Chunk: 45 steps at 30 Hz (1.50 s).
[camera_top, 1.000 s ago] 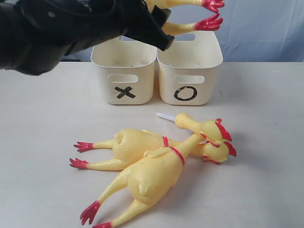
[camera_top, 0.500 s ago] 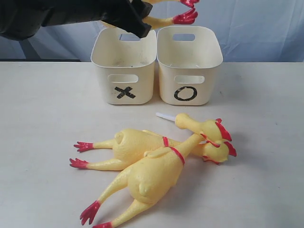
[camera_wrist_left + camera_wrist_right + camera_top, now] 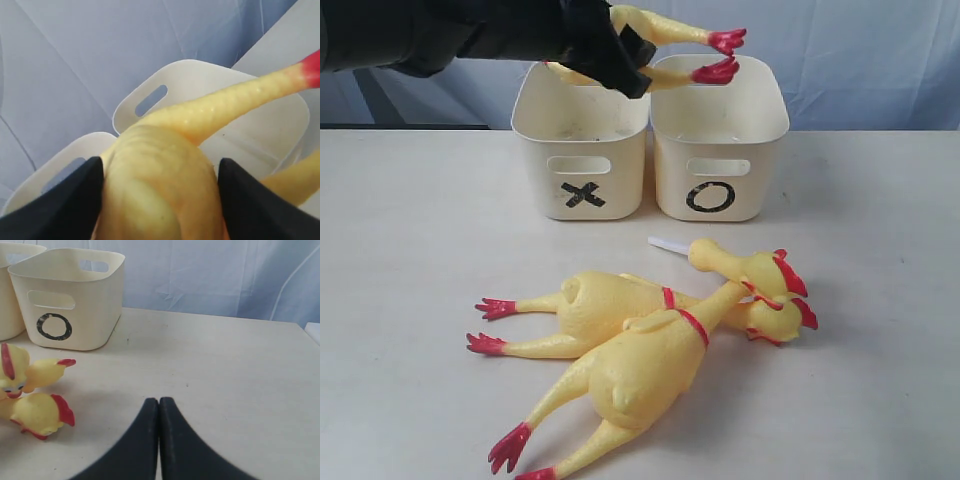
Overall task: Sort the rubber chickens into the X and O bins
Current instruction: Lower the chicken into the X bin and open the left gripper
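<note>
My left gripper (image 3: 612,52) is shut on the body of a yellow rubber chicken (image 3: 665,28), above the back rim of the X bin (image 3: 582,150). Its red feet (image 3: 720,55) stick out over the O bin (image 3: 720,150). In the left wrist view the chicken's body (image 3: 160,190) fills the gap between the black fingers (image 3: 60,200), with both cream bins below. Two more chickens lie piled on the table, with a thin yellow tool with a white end. My right gripper (image 3: 159,402) is shut and empty, well above the table.
The bins stand side by side at the back of the white table (image 3: 420,230), before a blue backdrop. In the right wrist view the O bin (image 3: 70,300) and two chicken heads (image 3: 40,412) lie off to one side. Bare tabletop (image 3: 225,380) lies ahead of the right gripper.
My left gripper has carried the chicken a little lower over the bins. The right gripper and the pile have not moved.
</note>
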{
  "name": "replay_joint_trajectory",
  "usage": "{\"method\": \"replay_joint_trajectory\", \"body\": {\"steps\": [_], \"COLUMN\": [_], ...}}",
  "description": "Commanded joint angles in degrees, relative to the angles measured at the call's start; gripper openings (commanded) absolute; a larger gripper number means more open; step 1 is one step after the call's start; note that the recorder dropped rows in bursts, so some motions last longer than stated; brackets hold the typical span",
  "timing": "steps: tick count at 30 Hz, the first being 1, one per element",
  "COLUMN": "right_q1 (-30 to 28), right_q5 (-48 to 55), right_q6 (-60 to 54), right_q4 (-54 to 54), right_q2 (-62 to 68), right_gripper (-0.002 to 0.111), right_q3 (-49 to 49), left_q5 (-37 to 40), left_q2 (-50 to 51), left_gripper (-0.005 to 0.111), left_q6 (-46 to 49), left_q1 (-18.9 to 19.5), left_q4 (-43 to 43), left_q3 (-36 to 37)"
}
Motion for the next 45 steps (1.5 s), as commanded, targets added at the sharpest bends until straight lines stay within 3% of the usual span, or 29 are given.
{"method": "replay_joint_trajectory", "body": {"steps": [1, 11, 22, 30, 38, 45], "right_q1": [-0.32, -0.32, -0.32, -0.32, -0.32, -0.32], "right_q5": [-0.48, -0.48, -0.48, -0.48, -0.48, -0.48], "right_q6": [0.08, 0.08, 0.08, 0.08, 0.08, 0.08], "right_q4": [0.06, 0.06, 0.06, 0.06, 0.06, 0.06], "right_q2": [-0.33, -0.33, -0.33, -0.33, -0.33, -0.33], "right_gripper": [0.001, 0.001, 0.001, 0.001, 0.001, 0.001], "right_q3": [0.10, 0.10, 0.10, 0.10, 0.10, 0.10], "left_q5": [5.66, 27.73, 26.08, 15.22, 10.55, 10.55], "left_q2": [1.87, 7.45, 12.32, 13.75, 13.80, 13.80], "left_gripper": [0.000, 0.000, 0.000, 0.000, 0.000, 0.003], "left_q6": [1.23, 22.37, 22.42, 13.89, 3.58, 2.34], "left_q1": [3.87, 12.68, 14.31, 14.45, 14.45, 14.45], "left_q4": [-10.51, -48.57, -48.69, -48.69, -48.69, -48.69], "left_q3": [-3.62, -5.81, -5.81, -5.70, -5.70, -5.70]}}
